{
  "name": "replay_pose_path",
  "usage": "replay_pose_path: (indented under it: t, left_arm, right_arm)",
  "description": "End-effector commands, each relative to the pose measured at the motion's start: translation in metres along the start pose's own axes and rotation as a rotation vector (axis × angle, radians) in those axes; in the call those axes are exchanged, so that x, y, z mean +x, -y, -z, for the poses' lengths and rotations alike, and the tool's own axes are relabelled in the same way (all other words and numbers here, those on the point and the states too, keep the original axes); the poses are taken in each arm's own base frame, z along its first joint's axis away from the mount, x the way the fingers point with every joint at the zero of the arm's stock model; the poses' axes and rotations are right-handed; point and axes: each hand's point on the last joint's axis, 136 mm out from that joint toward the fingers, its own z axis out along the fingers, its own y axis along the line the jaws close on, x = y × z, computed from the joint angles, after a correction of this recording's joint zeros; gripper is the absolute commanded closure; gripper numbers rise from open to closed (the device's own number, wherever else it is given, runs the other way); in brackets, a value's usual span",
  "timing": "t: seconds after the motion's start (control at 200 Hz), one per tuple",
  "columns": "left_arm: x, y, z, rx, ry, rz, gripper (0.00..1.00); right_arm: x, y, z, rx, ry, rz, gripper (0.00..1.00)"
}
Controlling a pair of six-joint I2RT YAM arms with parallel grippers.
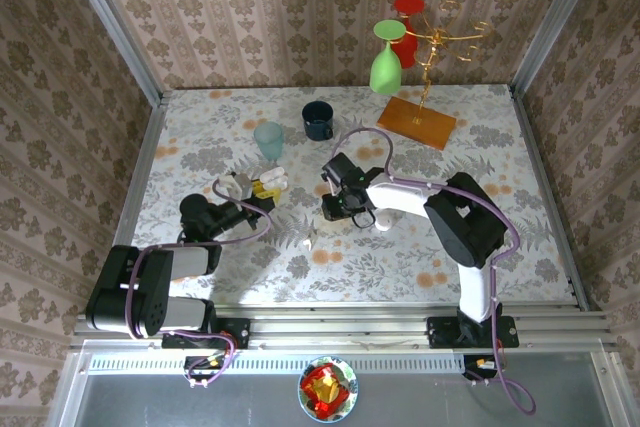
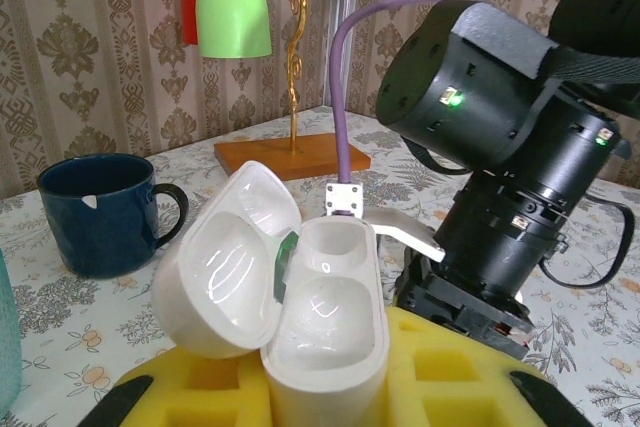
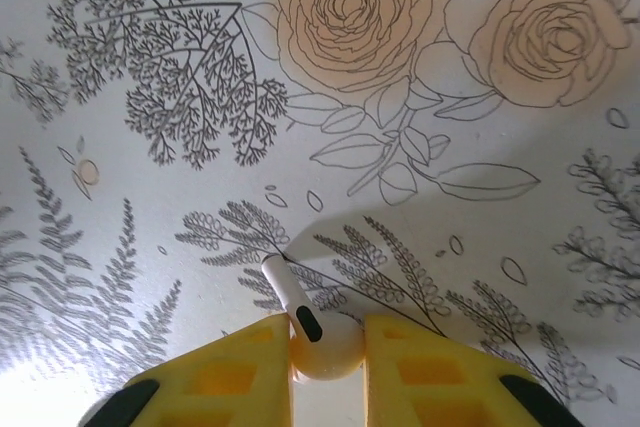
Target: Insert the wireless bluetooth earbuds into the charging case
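My left gripper [image 2: 325,372] [image 1: 262,188] is shut on the white charging case [image 2: 328,327] [image 1: 274,180], held upright between its yellow pads [image 2: 455,367]. The lid [image 2: 222,265] is swung open to the left, and both wells inside are bare. In the right wrist view, one glossy white earbud [image 3: 322,345] lies on the flowered tablecloth. My right gripper [image 3: 328,325] [image 1: 334,211] is shut on its bulb with a yellow pad [image 3: 240,367] touching each side. The stem points up and to the left, past the fingertips. The right gripper is just to the right of the case.
A dark blue mug [image 1: 318,120] [image 2: 95,212] and a pale teal cup [image 1: 268,139] stand behind the case. At the back right a gold stand on a wooden base [image 1: 417,122] carries a green cup [image 1: 386,59] and a red cup [image 1: 406,29].
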Motion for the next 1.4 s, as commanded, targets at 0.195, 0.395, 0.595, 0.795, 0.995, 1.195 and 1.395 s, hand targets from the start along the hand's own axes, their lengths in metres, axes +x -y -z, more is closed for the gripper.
replay_pose_path:
  t: [0.195,0.395,0.595,0.795,0.995,1.195,1.395]
  left_arm:
    - [-0.007,0.001,0.003,-0.007,0.027,-0.056,1.00]
    - [-0.008,0.000,0.003,-0.011,0.029,-0.058,1.00]
    - [-0.007,-0.001,0.004,-0.015,0.028,-0.057,1.00]
    - [-0.006,-0.001,0.004,-0.018,0.026,-0.056,1.00]
    - [-0.006,0.000,0.004,-0.015,0.026,-0.055,1.00]
    - [-0.006,0.001,0.004,-0.014,0.026,-0.055,1.00]
    - [-0.006,0.001,0.005,-0.020,0.027,-0.061,1.00]
  right_arm:
    - [0.011,0.047,0.021,0.346,0.037,0.184,0.81]
    - [0.026,0.029,0.009,0.339,0.009,0.276,0.79]
    - [0.032,-0.007,0.012,0.235,0.017,0.332,0.68]
    - [0.033,-0.037,0.022,0.057,0.050,0.317,0.60]
    - [0.023,-0.042,0.037,-0.017,0.100,0.257,0.54]
    - [0.013,-0.031,0.036,-0.081,0.065,0.188,0.51]
    - [0.013,-0.039,0.022,-0.205,-0.034,0.154,0.49]
